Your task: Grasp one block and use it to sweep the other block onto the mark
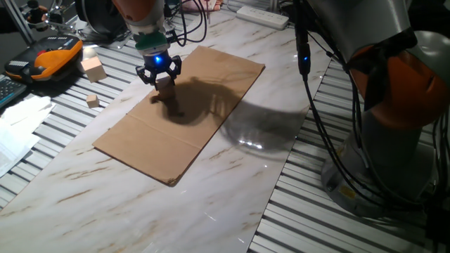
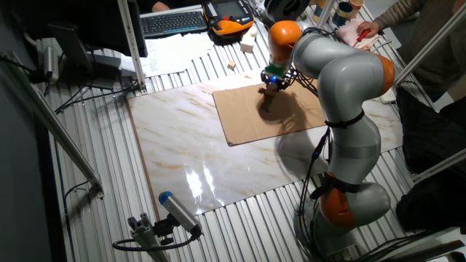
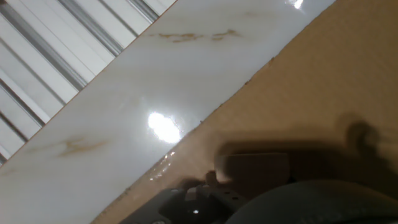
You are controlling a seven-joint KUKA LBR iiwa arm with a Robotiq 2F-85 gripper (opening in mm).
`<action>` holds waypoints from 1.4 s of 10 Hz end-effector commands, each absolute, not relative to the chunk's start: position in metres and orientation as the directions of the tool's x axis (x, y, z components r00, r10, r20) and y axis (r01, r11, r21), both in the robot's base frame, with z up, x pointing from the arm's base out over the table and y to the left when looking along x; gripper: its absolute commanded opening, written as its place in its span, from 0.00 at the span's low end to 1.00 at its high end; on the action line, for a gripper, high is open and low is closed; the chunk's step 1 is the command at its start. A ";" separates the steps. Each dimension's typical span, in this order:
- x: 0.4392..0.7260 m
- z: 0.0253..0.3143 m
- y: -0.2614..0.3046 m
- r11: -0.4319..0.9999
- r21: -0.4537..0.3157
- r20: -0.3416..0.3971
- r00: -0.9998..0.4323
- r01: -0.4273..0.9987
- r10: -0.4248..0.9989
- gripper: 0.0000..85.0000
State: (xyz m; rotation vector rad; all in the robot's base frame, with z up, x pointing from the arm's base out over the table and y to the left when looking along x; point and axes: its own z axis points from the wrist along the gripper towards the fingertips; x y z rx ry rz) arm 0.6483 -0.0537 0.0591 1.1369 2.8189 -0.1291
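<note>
My gripper [image 1: 159, 77] hangs over the far part of the brown cardboard sheet [image 1: 183, 133] and is shut on a small wooden block [image 1: 165, 86], held just above the sheet. It also shows in the other fixed view [image 2: 271, 82]. In the hand view the held block [image 3: 254, 169] is a pale shape in shadow low in the frame. A dark round spot [image 3: 360, 133] lies on the cardboard to its right; I cannot tell whether it is the mark or a shadow. No second block shows on the cardboard.
Two loose wooden blocks lie off the sheet on the slatted table, a larger one [image 1: 93, 68] and a small one [image 1: 92, 100]. An orange-black device [image 1: 49, 56], papers [image 1: 21, 126] and cables [image 1: 309, 84] sit around the marble top.
</note>
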 end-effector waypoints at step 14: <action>0.638 0.058 -0.045 0.814 0.007 -0.037 -0.813 0.581 0.581 0.00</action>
